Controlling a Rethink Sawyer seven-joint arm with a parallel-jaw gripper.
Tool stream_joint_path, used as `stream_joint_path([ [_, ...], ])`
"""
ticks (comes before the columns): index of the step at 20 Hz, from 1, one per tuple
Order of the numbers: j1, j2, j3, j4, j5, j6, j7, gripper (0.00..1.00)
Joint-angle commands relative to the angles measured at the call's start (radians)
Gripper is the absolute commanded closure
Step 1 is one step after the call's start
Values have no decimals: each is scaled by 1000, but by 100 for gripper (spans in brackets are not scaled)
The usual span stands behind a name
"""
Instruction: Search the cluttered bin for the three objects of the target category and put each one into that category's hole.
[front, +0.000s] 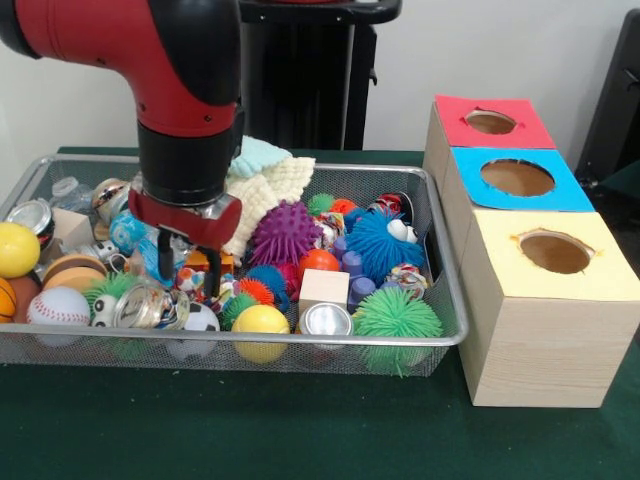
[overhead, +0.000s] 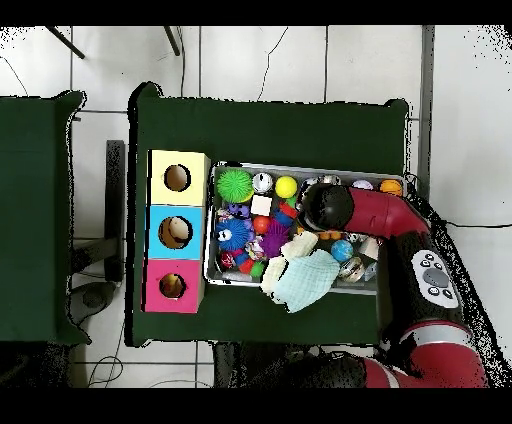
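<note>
Bin (front: 440, 300) clutter sits untouched on the green counter (front: 300, 430) beside three holed boxes (front: 530, 290) as the gripper (front: 190, 268) hovers inside, fingers apart and empty; selecting and grasping a target apparently comes next.

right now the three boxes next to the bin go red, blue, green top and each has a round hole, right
Not quite. The third box has a yellow top, not green. The front view shows the red-topped box, the blue-topped box and then the yellow one in a row beside the wire bin, each with a round hole; the overhead view shows the same three colours.
</note>
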Motion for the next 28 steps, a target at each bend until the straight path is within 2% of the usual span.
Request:
stream_joint_path([
  [1, 25, 46, -5, -68, 1, 138, 16, 0],
  [9, 47, 41, -19, -70, 8, 152, 43, 0],
  [14, 47, 5, -27, -18, 6, 145, 45, 0],
  [18, 26, 1, -23, -24, 2, 166, 10, 0],
  [23, 32, -7, -24, 31, 11, 118, 49, 0],
  [28, -10, -1, -16, -1, 0, 143, -14, 0],
])
